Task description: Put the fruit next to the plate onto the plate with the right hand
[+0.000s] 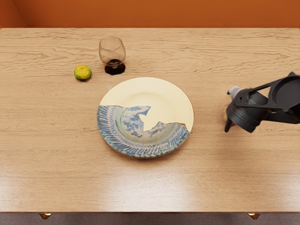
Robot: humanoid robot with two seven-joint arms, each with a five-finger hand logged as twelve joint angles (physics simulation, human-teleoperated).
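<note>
the wooden table [56, 178] fills nearly the whole view, its near edge running along the bottom with two small brass-coloured feet showing just under it. in the middle of the table lies the plate [154, 98], round and flat, its nearer half covered in a blue and green pattern with a jagged border, its farther half plain cream. nothing lies on it. to the right of the plate, at about the same depth, the right hand [243, 112] reaches in on a dark arm from the right edge and sits low over the tabletop. at the hand's left side a pale round fruit [223, 114] peeks out, tan-pink and mostly hidden behind the dark hand; it is on the table, near the plate's right rim but apart from it. whether the hand is grasping this fruit or merely resting against it cannot be told from here. farther back and to the left, a small green-yellow fruit [82, 72] sits on the table, apart from the plate. just right of it stands a stemless glass [112, 55], upright, with a dark base. an orange wall [154, 13] closes the back.
</note>
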